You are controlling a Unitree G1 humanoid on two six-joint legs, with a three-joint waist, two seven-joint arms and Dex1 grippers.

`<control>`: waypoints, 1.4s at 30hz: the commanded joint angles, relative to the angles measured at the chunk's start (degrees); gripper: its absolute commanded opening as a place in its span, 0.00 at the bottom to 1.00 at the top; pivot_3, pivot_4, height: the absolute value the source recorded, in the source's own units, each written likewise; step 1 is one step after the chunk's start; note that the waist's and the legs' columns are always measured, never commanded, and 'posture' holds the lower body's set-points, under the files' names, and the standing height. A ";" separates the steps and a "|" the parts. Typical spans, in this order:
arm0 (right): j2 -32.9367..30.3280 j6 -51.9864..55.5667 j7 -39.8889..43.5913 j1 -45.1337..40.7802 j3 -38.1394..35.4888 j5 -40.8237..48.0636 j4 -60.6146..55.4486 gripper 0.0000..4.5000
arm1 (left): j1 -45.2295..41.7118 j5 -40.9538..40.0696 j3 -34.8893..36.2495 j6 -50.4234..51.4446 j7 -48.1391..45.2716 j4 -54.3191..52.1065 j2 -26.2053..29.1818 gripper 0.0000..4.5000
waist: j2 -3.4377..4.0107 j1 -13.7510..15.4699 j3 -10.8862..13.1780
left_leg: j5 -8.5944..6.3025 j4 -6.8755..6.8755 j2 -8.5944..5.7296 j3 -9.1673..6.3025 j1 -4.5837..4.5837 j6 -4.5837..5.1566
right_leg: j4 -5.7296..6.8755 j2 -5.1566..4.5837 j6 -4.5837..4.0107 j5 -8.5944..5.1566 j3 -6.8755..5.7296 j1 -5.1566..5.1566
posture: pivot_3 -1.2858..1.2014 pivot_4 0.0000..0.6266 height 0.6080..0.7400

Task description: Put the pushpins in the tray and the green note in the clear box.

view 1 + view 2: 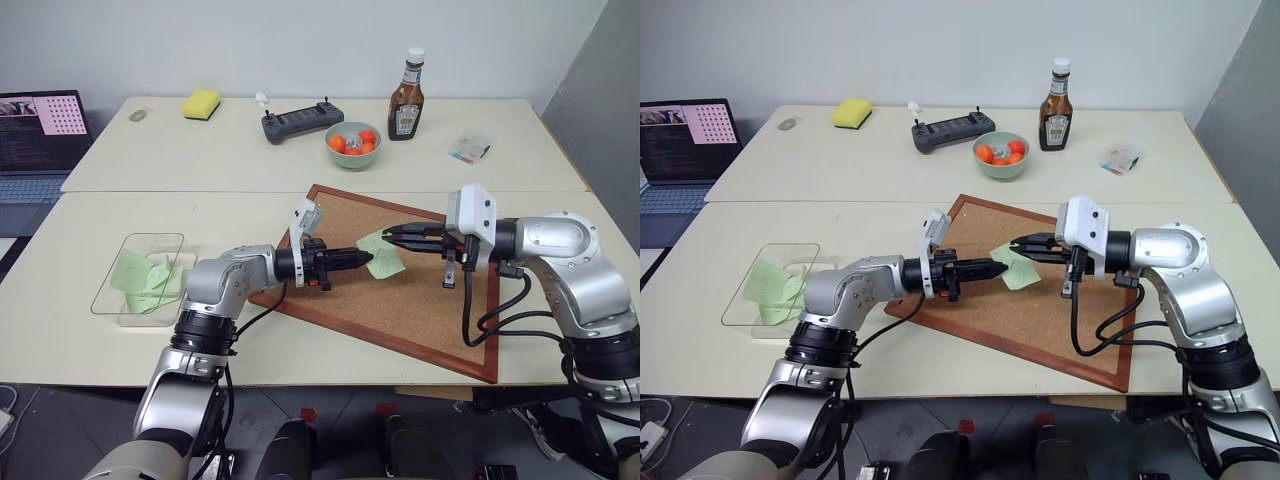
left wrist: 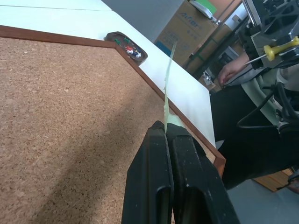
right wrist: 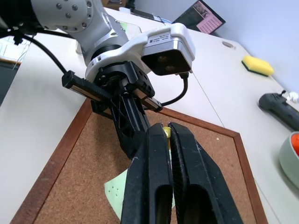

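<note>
The green note point(image 1: 386, 256) hangs just above the cork board point(image 1: 400, 305), pinched at its left edge by my left gripper point(image 1: 367, 260), which is shut on it. In the left wrist view the note point(image 2: 168, 88) stands edge-on past the fingertips. My right gripper point(image 1: 388, 234) points left at the note's top edge and is shut on a yellow pushpin point(image 2: 280, 48). The dark red-brown tray point(image 2: 117, 37) lies just off the board's corner with several pushpins point(image 2: 132, 50) in it. At the table's left stands the clear box point(image 1: 140, 240), with green paper slips inside.
At the back are a yellow sponge point(image 1: 201, 103), a dark controller point(image 1: 302, 121), a green bowl of orange fruit point(image 1: 353, 145), a sauce bottle point(image 1: 406, 98) and a small clear packet point(image 1: 470, 148). A laptop point(image 1: 40, 140) sits far left. A person's hand point(image 2: 229, 70) shows beyond the table.
</note>
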 commanded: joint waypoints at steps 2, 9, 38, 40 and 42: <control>0.12 7.60 -9.03 1.24 -8.13 2.45 1.02 0.00 | -1.13 1.02 -0.08 -4.19 2.48 -3.86 -1.59 0.01 | 0.00 0.01 0.00 | 0.00 0.00 0.00 0.01 -0.01 0.00 | 0.00 0.00 0.00 0.00 0.01 0.00 | 0.52 0.24 1.00; 1.01 11.28 -24.00 2.63 -17.50 -0.69 15.26 0.00 | -1.27 11.24 -6.92 -19.31 5.94 -12.02 -2.33 0.01 | 0.00 0.39 -0.01 | 0.00 -0.01 -0.05 0.13 -0.03 0.00 | -0.01 -0.05 -0.02 0.01 0.09 -0.02 | 0.52 0.24 1.00; 1.95 3.12 -39.10 -6.96 -21.59 -4.77 48.67 0.41 | 0.74 20.91 -14.25 -28.82 9.94 -14.06 -5.66 0.00 | 0.03 -0.16 -0.03 | -0.10 -0.01 0.00 0.51 0.00 0.27 | 0.08 0.01 0.01 0.05 0.27 -0.06 | 0.52 0.24 1.00; 1.93 3.33 -39.18 -6.65 -21.65 -4.66 48.14 0.50 | 0.50 20.91 -14.14 -28.89 9.92 -13.86 -5.69 0.00 | 0.03 -0.16 -0.03 | -0.10 -0.01 0.00 0.52 0.01 0.28 | 0.09 0.02 0.01 0.05 0.25 -0.06 | 0.52 0.24 1.00; 1.89 3.34 -39.29 -6.26 -21.55 -4.78 47.62 0.61 | 0.42 20.85 -14.04 -28.85 9.91 -13.88 -5.69 0.00 | 0.03 -0.16 -0.03 | -0.09 -0.01 0.00 0.52 0.01 0.28 | 0.09 0.02 0.01 0.05 0.26 -0.06 | 0.52 0.24 1.00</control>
